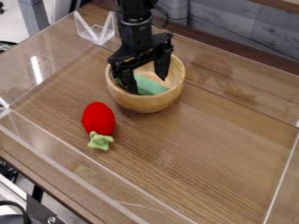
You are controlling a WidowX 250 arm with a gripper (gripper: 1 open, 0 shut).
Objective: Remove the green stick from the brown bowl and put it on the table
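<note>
Hanging over the bowl, the gripper stood wide open, apparently empty. The stick lay tilted inside. A good grasp needed fingers straddling its narrow sides before closing.

Behind the clear acrylic walls runs a grey plank-patterned wall. Even, soft light falls across the scene; dark equipment sits at lower left.

view: single camera | position: high, off one table corner | facing: obliquely downward | range: moderately near
</note>
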